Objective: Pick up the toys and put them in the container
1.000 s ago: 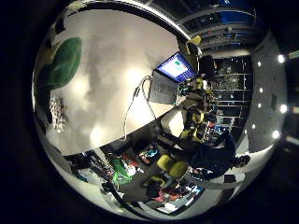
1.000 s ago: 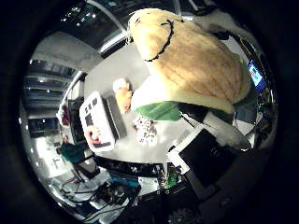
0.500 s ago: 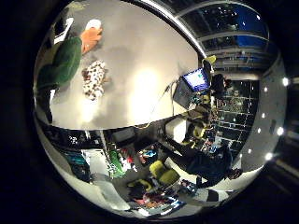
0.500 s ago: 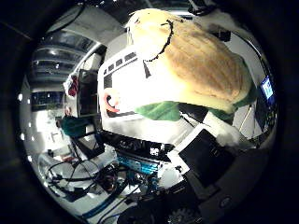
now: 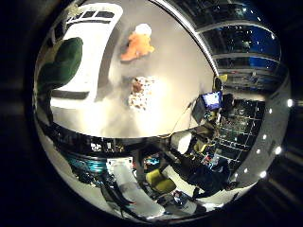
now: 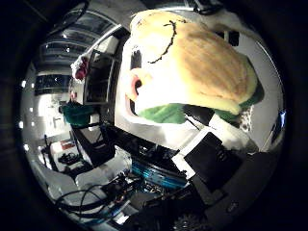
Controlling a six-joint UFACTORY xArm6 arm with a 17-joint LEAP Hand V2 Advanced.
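A tan and yellow plush toy (image 6: 202,62) with black stitching and green trim (image 6: 163,113) fills much of the thumb side view, close to my palm. My right hand (image 6: 211,159) is shut on it, one white and black finger reaching under the green part. The toy hangs above the rim of the white slotted container (image 6: 103,72), which stands on the grey table (image 5: 175,71). An orange plush toy (image 5: 137,45) and a white, brown-spotted toy (image 5: 142,92) lie on the table beside the container.
Something red (image 6: 81,67) sits at the container's far edge. A lit screen (image 5: 210,100) stands at the table's edge beyond the spotted toy. Chairs and equipment crowd the floor around the table.
My hand has carried the plush toy from over the table to the container, which has grown larger in both views. The orange and spotted toys lie where they were.
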